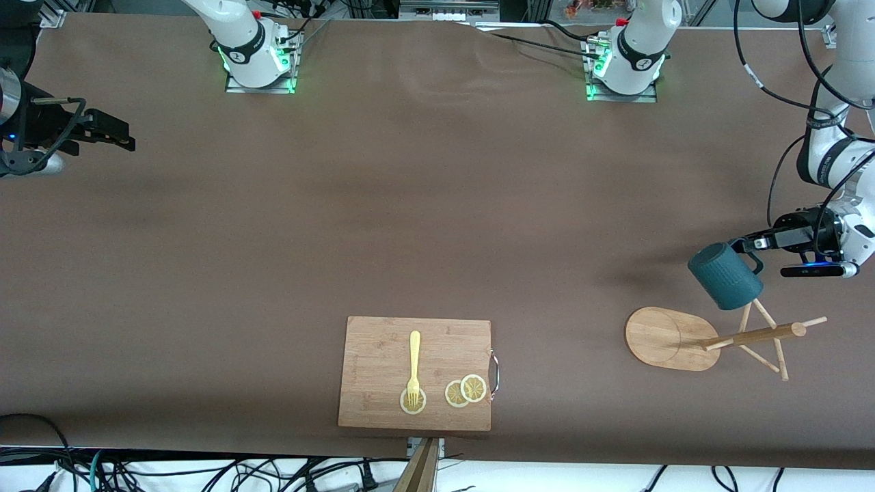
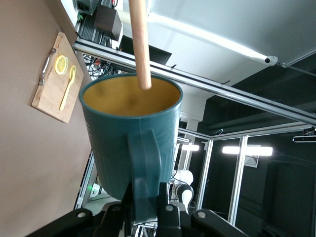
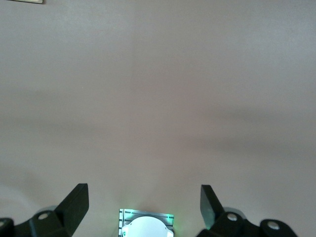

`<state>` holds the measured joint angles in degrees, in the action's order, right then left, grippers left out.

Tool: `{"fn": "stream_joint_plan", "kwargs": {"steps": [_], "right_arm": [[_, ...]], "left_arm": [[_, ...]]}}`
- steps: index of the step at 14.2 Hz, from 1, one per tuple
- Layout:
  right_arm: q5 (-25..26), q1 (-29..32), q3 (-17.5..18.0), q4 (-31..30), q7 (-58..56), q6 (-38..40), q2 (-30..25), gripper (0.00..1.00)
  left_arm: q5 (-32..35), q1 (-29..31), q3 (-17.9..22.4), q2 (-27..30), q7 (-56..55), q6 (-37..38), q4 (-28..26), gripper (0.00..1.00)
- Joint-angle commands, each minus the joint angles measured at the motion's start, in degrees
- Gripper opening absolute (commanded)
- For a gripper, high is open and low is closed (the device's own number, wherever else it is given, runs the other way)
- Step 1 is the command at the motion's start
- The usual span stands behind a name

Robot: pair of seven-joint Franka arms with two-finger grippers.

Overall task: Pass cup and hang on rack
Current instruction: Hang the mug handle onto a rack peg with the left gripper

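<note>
A wide brown table (image 1: 410,205) filled the front view, with both arm bases along its top edge and cables beneath its near edge. A rectangular bamboo cutting board (image 1: 383,342) lay at the near edge, carrying a yellow fork (image 1: 413,365) and lemon slices (image 1: 465,391).

The rack (image 1: 666,338) stood at the left arm's end of the table, its post and pegs seen from above. The cup (image 1: 724,275) was held in the air over the rack's pegs, tilted on its side. The handover was judged to be complete, since the cup was carried by the left arm alone. Hanging was judged to be under way but unfinished: in the left wrist view a peg (image 2: 140,44) was seen against the cup's mouth, while the handle had not been threaded onto any peg.

The left gripper (image 1: 752,244) was clamped on the cup's loop handle (image 2: 144,173), so the cup's body projected out from the fingertips, mouth turned down toward the rack. The right gripper (image 3: 144,202) waited over bare table at the right arm's end, its fingers spread with nothing between them.
</note>
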<state>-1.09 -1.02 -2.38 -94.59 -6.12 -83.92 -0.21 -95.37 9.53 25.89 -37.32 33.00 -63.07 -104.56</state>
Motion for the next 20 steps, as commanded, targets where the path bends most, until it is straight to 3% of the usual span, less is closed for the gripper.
{"fn": "stream_joint_plan", "kwargs": {"steps": [1,9,15,20], "right_arm": [[-1.5,0.1,-0.4,-0.6,-0.9,0.4,-0.4,1.0],[-1.6,0.1,-0.4,-0.6,-0.8,0.4,-0.2,1.0],[-1.6,0.1,-0.5,-0.6,-0.9,0.4,-0.2,1.0],[-1.6,0.1,-0.5,-0.6,-0.9,0.4,-0.2,1.0]], "left_arm": [[-2.3,1.5,-0.6,-1.9,-1.2,1.7,2.5,0.0],[-8.9,3.7,-3.5,-6.5,-1.1,2.3,4.2,0.0],[-11.0,5.3,-3.7,-10.4,-1.2,3.2,8.6,0.0],[-11.3,7.6,-6.2,-12.4,-1.2,3.6,10.3,0.0]]}}
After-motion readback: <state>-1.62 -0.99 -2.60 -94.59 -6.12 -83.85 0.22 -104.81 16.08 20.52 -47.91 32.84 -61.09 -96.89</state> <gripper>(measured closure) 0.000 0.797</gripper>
